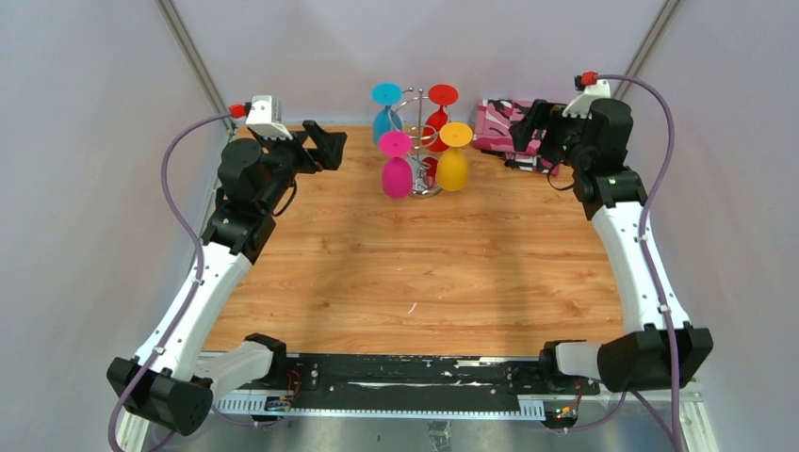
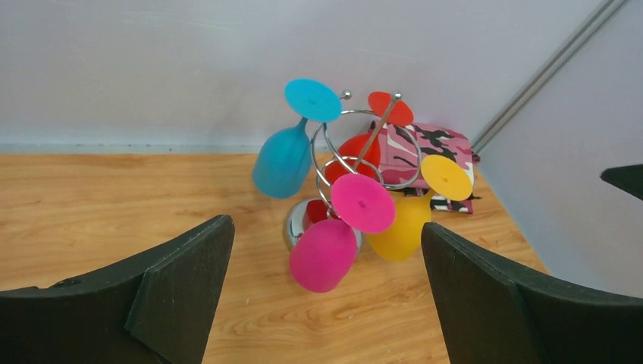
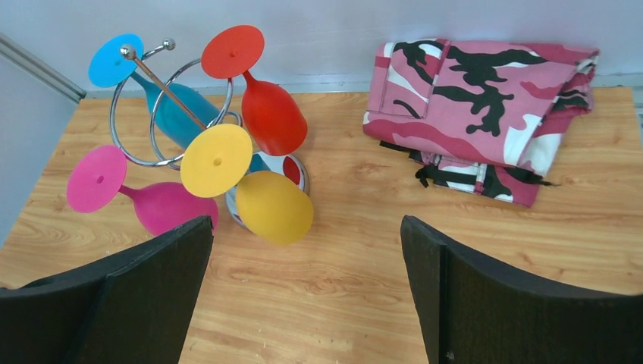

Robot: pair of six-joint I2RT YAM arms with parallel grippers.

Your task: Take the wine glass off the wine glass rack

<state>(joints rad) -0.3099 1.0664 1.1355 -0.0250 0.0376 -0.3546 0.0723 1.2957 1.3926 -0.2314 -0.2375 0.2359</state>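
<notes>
The chrome wine glass rack point(image 1: 426, 190) stands at the far middle of the table. Upside down on it hang a blue glass point(image 1: 385, 121), a red glass point(image 1: 439, 115), a pink glass point(image 1: 397, 175) and a yellow glass point(image 1: 453, 168). My left gripper point(image 1: 325, 148) is open and empty, left of the rack and apart from it. Its view point(image 2: 324, 224) shows the pink glass point(image 2: 324, 254) nearest, between the fingers but further off. My right gripper point(image 1: 528, 123) is open and empty, right of the rack. Its view point(image 3: 305, 220) shows the yellow glass point(image 3: 274, 206) nearest and the rack point(image 3: 163, 86) beyond.
A folded pink camouflage cloth point(image 1: 502, 127) lies at the far right corner, beside my right gripper; it also shows in the right wrist view point(image 3: 485, 98) and the left wrist view point(image 2: 443, 144). Grey walls close in the table on three sides.
</notes>
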